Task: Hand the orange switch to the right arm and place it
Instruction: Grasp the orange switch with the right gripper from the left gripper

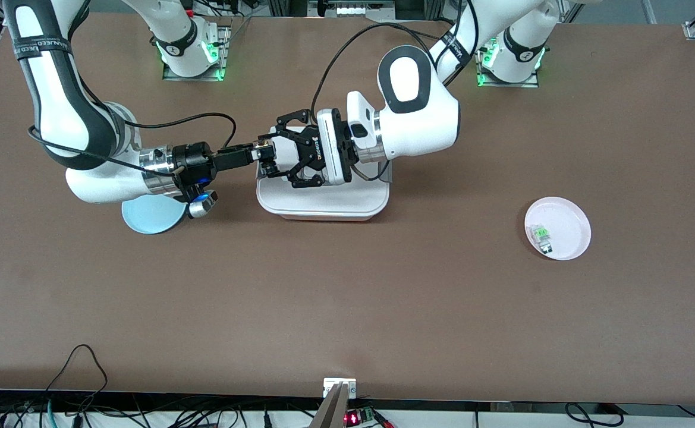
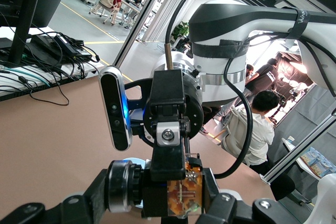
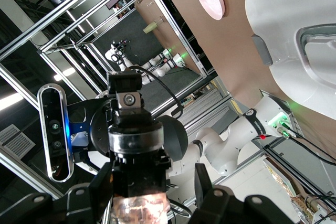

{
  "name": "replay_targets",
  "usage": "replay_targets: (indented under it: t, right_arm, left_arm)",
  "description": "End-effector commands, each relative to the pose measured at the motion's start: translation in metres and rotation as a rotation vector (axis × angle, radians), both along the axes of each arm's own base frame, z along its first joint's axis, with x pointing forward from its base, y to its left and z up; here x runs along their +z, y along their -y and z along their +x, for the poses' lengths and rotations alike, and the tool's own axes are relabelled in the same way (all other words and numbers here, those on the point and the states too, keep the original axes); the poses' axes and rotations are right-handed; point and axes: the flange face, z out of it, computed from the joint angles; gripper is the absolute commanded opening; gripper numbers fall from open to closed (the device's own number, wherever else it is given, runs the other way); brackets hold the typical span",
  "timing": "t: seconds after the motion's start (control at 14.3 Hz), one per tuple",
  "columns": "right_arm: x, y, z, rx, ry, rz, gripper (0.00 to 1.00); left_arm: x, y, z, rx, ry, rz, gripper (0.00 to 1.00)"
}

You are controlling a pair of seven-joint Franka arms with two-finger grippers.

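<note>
– Brown tabletop on my feed, both arms reaching in. What does the left gripper have?

– From here I see its linkage fingers set wide apart over the white tray. The left wrist view shows an orange-ended piece at their tips, which I take for the orange switch. It is up in the air above the tray, not lying on it.

– And the right gripper?

– It points tip to tip at the left one, over the same end of the tray. It stands wide, but I cannot tell whether it has any hold on the switch. From the front the switch is too small to make out where the two meet.

– What lies around them?

– Under the right arm's wrist, just beside the tray, sits a blue plate, partly covered. Well apart, toward the left arm's end of the table, sits a pink plate with a small clear-and-green component in it.
</note>
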Motion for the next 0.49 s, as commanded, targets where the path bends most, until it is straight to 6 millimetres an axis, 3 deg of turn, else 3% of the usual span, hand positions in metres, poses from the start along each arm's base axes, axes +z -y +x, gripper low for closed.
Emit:
replay_targets:
  t: [0.0,0.07,0.14,0.42]
  right_arm:
    - [-0.0004,0.0002,0.0021,-0.011,-0.025,0.016,0.46]
    - [0.0007,0.0009,0.0032,-0.016,-0.024,0.021,0.34]
    - [0.0034,0.0004,0.0055,-0.028,-0.023,0.038,0.28]
    - [0.0045,0.0004,0.0064,-0.033,-0.023,0.042,0.24]
  left_arm:
    - [0.0048,0.0046,0.0026,0.018,0.008,-0.029,0.00]
    - [0.0056,0.0046,0.0029,0.019,0.009,-0.030,0.00]
    - [0.0048,0.0046,0.0026,0.018,0.008,-0.029,0.00]
    - [0.0066,0.0045,0.0027,0.019,0.011,-0.031,0.00]
